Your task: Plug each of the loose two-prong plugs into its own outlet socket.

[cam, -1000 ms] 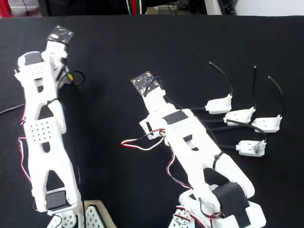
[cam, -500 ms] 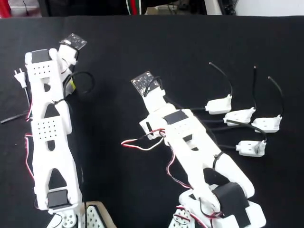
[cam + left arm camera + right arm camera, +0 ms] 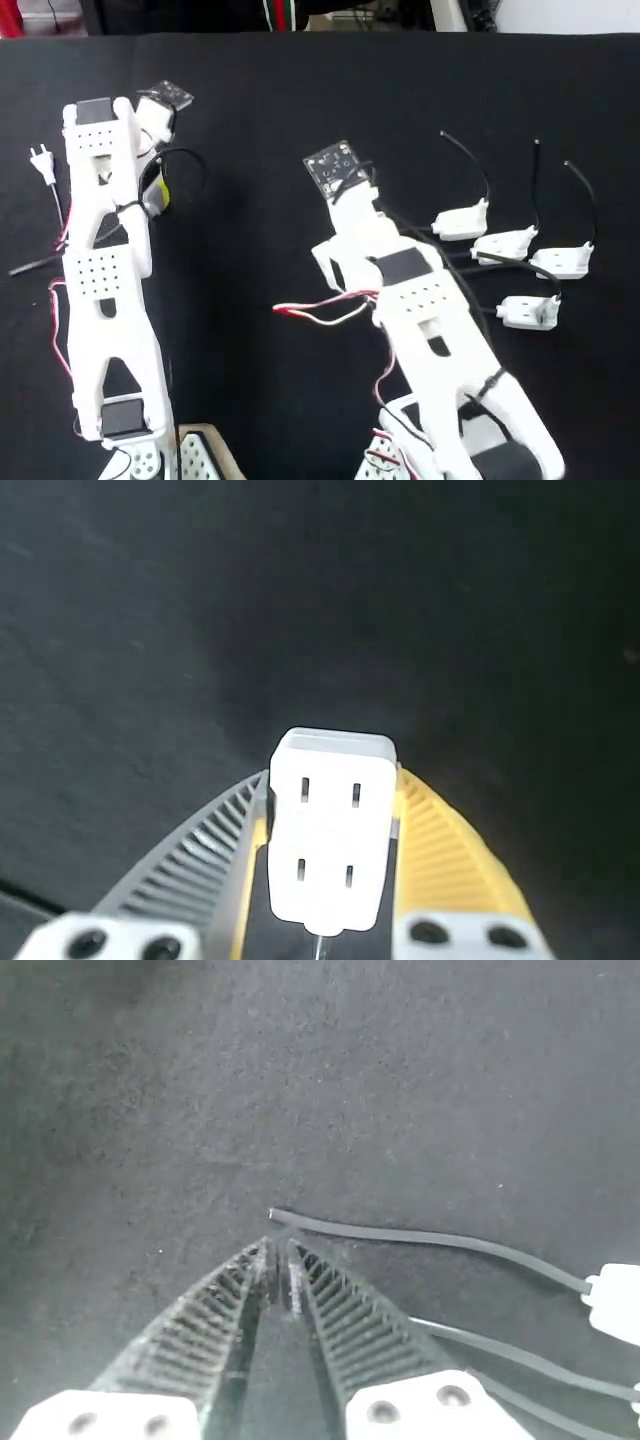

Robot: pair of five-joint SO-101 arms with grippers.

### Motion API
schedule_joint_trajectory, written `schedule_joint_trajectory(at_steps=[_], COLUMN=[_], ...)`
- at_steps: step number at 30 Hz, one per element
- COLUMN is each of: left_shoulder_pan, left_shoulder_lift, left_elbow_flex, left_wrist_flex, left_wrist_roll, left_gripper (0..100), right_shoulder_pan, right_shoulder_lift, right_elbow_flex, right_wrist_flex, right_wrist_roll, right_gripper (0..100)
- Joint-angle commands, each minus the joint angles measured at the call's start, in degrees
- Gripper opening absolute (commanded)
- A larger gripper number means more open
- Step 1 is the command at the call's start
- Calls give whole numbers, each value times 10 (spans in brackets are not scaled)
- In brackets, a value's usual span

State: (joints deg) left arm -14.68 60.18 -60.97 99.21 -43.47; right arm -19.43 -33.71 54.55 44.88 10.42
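The left fingers [image 3: 440, 850] are clamped on a white outlet socket [image 3: 328, 840], one finger against each long side. Its slotted face is turned to the camera and its far end reaches past the tips, above the black surface [image 3: 150, 630]. The right fingers [image 3: 340, 1300] are pressed together with nothing between them, and a thin black cable [image 3: 420, 1238] ends just beyond their tips. A loose two-prong plug [image 3: 40, 160] lies apart from the left fingers. White cabled blocks [image 3: 461, 221] lie beside the right fingers.
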Motion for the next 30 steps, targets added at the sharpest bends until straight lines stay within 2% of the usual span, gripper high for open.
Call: schedule_joint_trajectory(at_steps=[1, 4, 6, 13, 17, 21, 26, 30], left_shoulder_pan=[13, 13, 12, 30, 32, 41, 40, 40], left_shoulder_lift=[-119, -219, -286, -537, -672, -753, -803, -832], left_elbow_flex=[132, 240, 336, 805, 999, 1117, 1178, 1195], left_wrist_flex=[15, 1, -42, -316, -422, -469, -505, -485], left_wrist_roll=[22, 25, 35, 37, 25, -32, -39, -34], left_gripper=[32, 32, 32, 32, 34, 34, 47, 210], right_shoulder_pan=[9, 9, 9, 8, 8, 6, 5, 4], right_shoulder_lift=[-32, -32, -34, -35, -35, -35, -35, -32], right_elbow_flex=[0, -3, -3, -18, -19, -19, -33, -76], right_wrist_flex=[6, 7, 8, 35, 39, 39, 50, 98], right_wrist_roll=[-7, -24, -25, -25, -25, -25, -25, -25], right_gripper=[12, 12, 12, 12, 12, 12, 15, 18])
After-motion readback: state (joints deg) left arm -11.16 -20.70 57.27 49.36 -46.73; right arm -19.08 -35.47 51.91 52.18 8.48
